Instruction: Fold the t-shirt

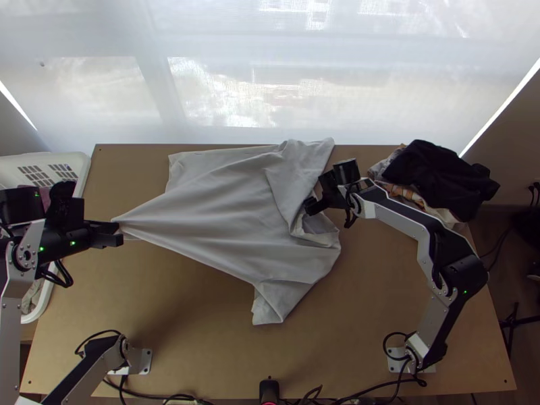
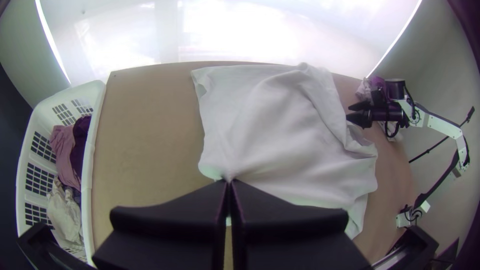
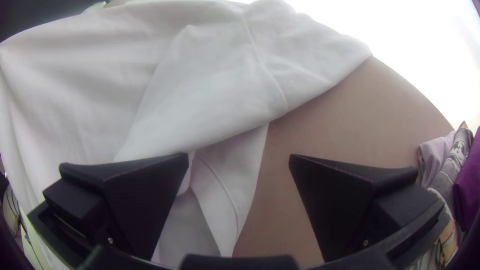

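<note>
Right of the white basket, the pale t-shirt lies spread but rumpled on the desk, its basket-side edge drawn to a point clamped in the fingers of the left gripper, while the right gripper, fingers apart, hangs at the side away from the basket.

Bright daylight glares through the white window blind beyond my table, whose edges bow in my dark-cornered wrist views.
</note>
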Tool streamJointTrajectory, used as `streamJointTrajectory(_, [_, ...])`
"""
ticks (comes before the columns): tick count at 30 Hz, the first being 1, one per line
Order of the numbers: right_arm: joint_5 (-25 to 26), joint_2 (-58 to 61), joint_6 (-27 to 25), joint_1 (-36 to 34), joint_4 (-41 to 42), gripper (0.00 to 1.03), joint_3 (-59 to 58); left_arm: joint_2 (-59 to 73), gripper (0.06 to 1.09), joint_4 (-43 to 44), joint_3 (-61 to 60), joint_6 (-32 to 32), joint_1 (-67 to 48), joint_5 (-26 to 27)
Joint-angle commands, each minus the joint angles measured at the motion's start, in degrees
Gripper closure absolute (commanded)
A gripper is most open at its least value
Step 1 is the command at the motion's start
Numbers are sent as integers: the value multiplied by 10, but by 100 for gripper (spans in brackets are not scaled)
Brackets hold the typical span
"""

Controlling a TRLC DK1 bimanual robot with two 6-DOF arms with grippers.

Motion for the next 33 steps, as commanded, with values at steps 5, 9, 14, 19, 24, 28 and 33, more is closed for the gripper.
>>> streamJointTrajectory(5, [-6,49,16,18,-14,9,73,3,105,0,-7,6,0,-1])
streamJointTrajectory(9, [-6,55,26,33,-32,10,108,-2,105,0,-10,9,-1,0])
streamJointTrajectory(14, [-6,48,33,50,-51,10,113,-9,105,0,-16,11,1,-1])
streamJointTrajectory(19, [-5,39,30,58,-56,10,96,-9,105,6,-21,16,1,-1])
streamJointTrajectory(24, [-5,31,29,53,-57,10,69,-5,105,13,-21,16,1,-1])
streamJointTrajectory(28, [-5,29,31,52,-57,17,52,-3,105,17,-21,15,1,0])
streamJointTrajectory(33, [-7,33,27,47,-57,29,45,2,105,21,-18,14,1,0])
